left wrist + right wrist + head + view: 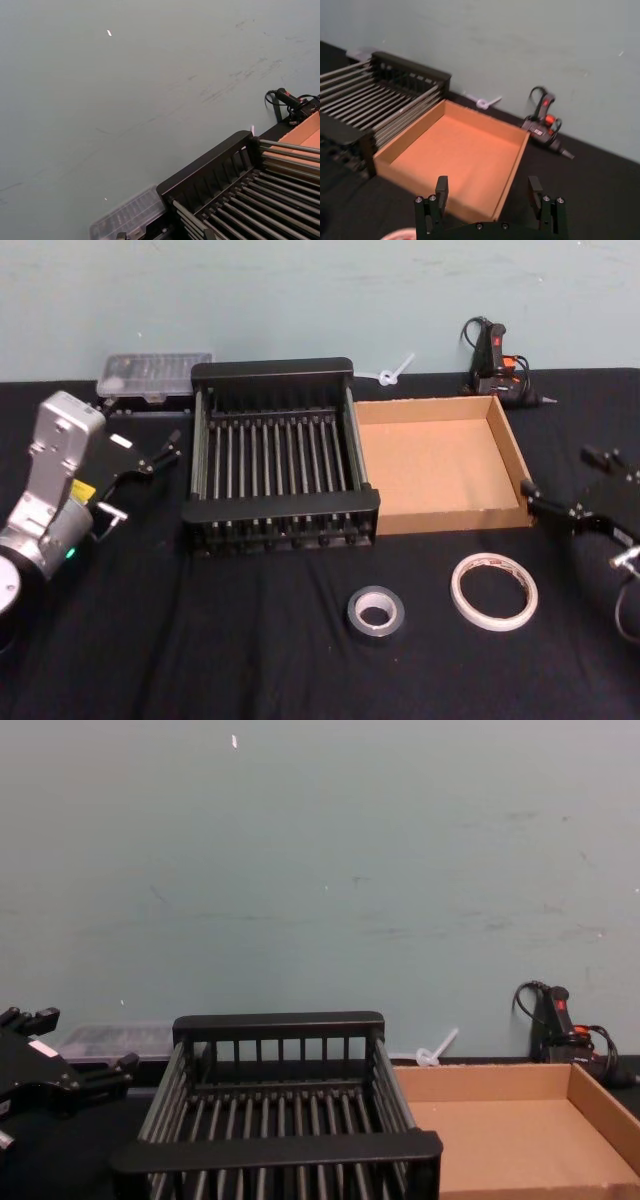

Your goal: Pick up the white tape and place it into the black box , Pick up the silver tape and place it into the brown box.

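On your left, the left gripper hangs above the black cloth just beside the black box's left wall, fingers spread apart and holding nothing. A clear plastic case lies against the wall behind it.

The black box sits at centre-left with its slatted floor bare. Its right rim touches the left wall of the brown box, which is likewise bare inside. Both boxes have open cloth in front of their near edges.

The silver tape lies flat on that cloth, in front of the seam between the two boxes and apart from both. The white tape lies flat to its right, near the brown box's front wall; the two rolls do not touch.

A glue gun and a white clip rest behind the brown box.

On your right, the right gripper hovers off the brown box's near right corner, jaws wide and empty.
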`<action>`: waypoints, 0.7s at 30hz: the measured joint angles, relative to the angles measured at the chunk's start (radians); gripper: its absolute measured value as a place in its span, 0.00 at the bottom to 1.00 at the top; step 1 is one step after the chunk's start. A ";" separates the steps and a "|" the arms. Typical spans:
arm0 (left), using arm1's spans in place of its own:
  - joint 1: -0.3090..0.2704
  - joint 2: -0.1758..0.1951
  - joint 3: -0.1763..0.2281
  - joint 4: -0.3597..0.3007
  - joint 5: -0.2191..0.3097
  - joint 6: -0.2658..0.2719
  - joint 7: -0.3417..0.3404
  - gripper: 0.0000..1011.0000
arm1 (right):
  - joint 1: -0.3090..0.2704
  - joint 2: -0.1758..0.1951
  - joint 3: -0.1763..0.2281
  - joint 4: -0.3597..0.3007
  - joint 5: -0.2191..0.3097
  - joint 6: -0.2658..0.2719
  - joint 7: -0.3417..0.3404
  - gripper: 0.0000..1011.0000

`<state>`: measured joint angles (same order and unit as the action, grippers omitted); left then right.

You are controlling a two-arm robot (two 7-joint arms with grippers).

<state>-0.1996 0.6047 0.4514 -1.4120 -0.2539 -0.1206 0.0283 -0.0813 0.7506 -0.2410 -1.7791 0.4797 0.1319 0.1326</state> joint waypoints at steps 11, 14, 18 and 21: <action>0.000 0.000 0.000 0.000 0.000 0.000 0.000 0.99 | -0.059 0.004 -0.001 -0.029 0.016 0.096 0.049 0.99; 0.000 0.000 0.000 0.000 0.000 0.000 0.000 0.99 | -0.063 -0.005 -0.003 -0.026 0.020 0.114 0.062 0.99; 0.000 0.000 0.000 0.000 0.000 0.000 0.000 0.99 | -0.061 -0.018 -0.009 -0.014 0.022 0.140 0.074 0.99; 0.000 0.000 0.000 0.000 0.000 0.000 0.000 0.99 | -0.059 -0.028 -0.014 -0.006 0.021 0.160 0.081 0.99</action>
<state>-0.1995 0.6047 0.4514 -1.4120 -0.2539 -0.1206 0.0283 -0.1407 0.7227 -0.2546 -1.7849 0.5012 0.2915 0.2140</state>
